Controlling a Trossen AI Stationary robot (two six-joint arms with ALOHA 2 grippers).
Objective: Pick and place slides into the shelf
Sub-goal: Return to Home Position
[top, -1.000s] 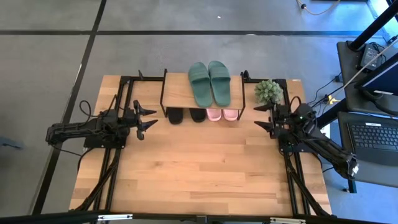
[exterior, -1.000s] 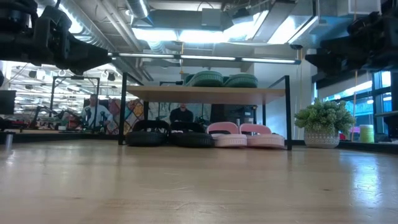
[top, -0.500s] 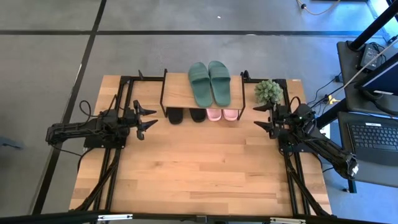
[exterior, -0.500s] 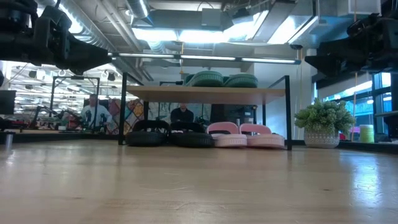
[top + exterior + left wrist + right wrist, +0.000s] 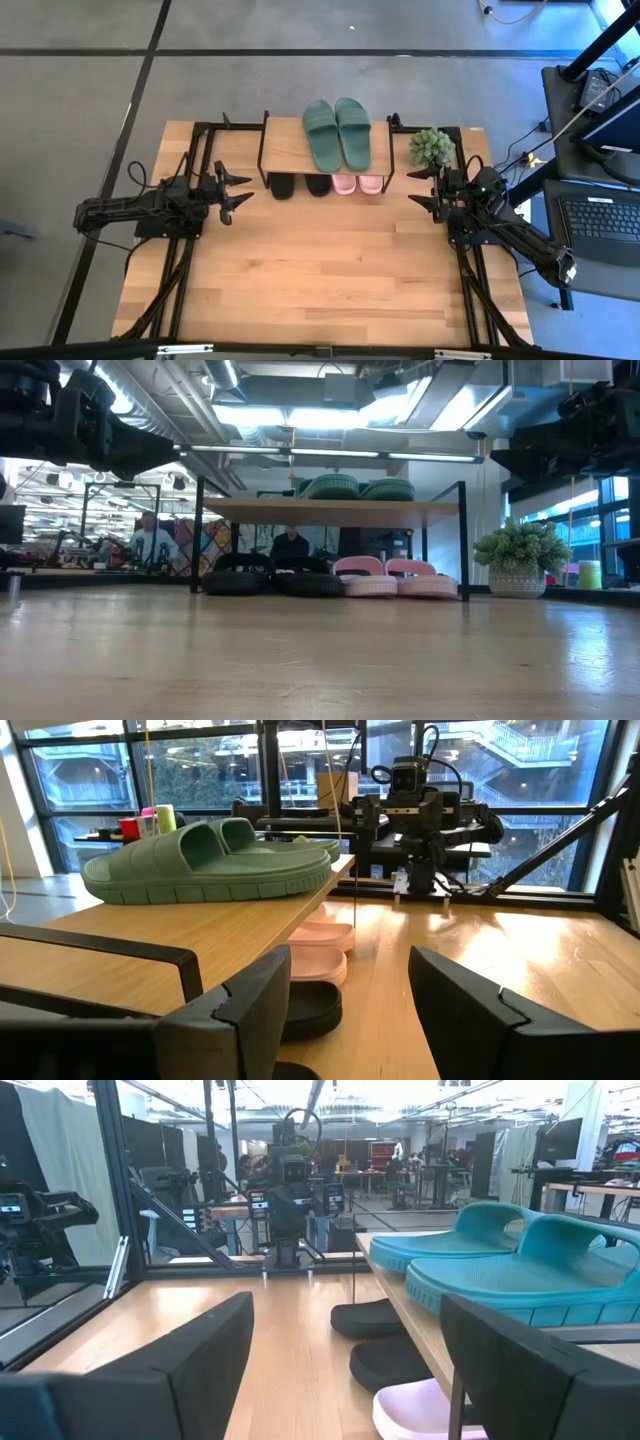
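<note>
The wooden table [image 5: 300, 270] carries everything, and the shelf [image 5: 290, 150] stands at its far edge, roughly midway between my two arms. All six slides look housed. The green slides [image 5: 337, 133] lie side by side on the right part of the top board. The black slides [image 5: 300, 186] are tucked under the board on the left, and the pink slides [image 5: 357, 184] are just beside them on the right, with only their near ends poking out. My left gripper [image 5: 240, 189] hangs left of the shelf with its fingers spread and nothing in them. My right gripper [image 5: 414, 188] mirrors it on the right, equally released, near the potted plant [image 5: 432, 148]. If a slide needed reseating, I would expect it to be light, soft rubber that flexes under a pinch, grippy rather than slippery, and in no way fragile. The wide strap seems the surest hold for the green pair. For the pairs below, I judge the protruding near end of the sole is the only part I could reach, since the board blocks any approach from above.
</note>
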